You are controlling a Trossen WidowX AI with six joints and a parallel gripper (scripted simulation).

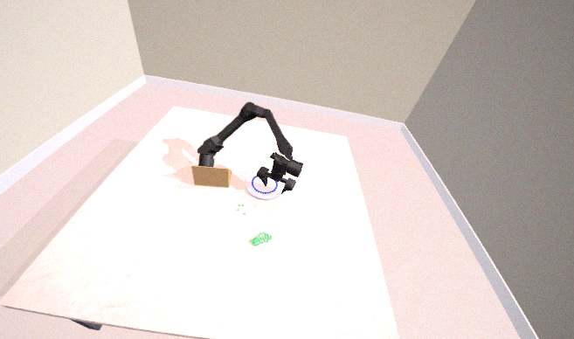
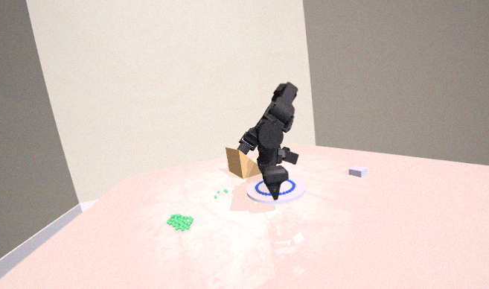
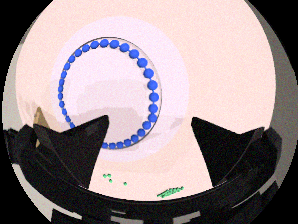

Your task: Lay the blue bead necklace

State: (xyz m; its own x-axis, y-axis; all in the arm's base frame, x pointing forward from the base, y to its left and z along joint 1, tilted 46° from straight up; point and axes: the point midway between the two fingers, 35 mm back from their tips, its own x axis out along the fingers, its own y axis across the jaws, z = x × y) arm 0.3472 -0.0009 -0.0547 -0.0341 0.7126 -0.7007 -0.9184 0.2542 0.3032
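Note:
The blue bead necklace (image 1: 265, 192) (image 2: 294, 186) (image 3: 154, 97) lies as a round ring on the pale round bead board (image 1: 266, 197) (image 2: 302, 191) (image 3: 175, 75). In the wrist view its beads follow the dark outline of the groove, close to it on the left. A thin pale strip shows between the beads and the outline at the right and upper right. My gripper (image 1: 275, 189) (image 3: 151, 120) is wide open and empty, low over the board. In the wrist view the left finger hides some beads at the ring's lower left.
A clump of green beads (image 1: 260, 238) (image 2: 180, 222) (image 3: 171, 192) lies on the table, with several loose green beads (image 1: 240, 209) (image 2: 215, 197) (image 3: 107, 175) nearer the board. A wooden wedge (image 1: 211, 176) (image 2: 235, 164) stands by the arm's base. A small pale block (image 2: 358, 171) lies farther off.

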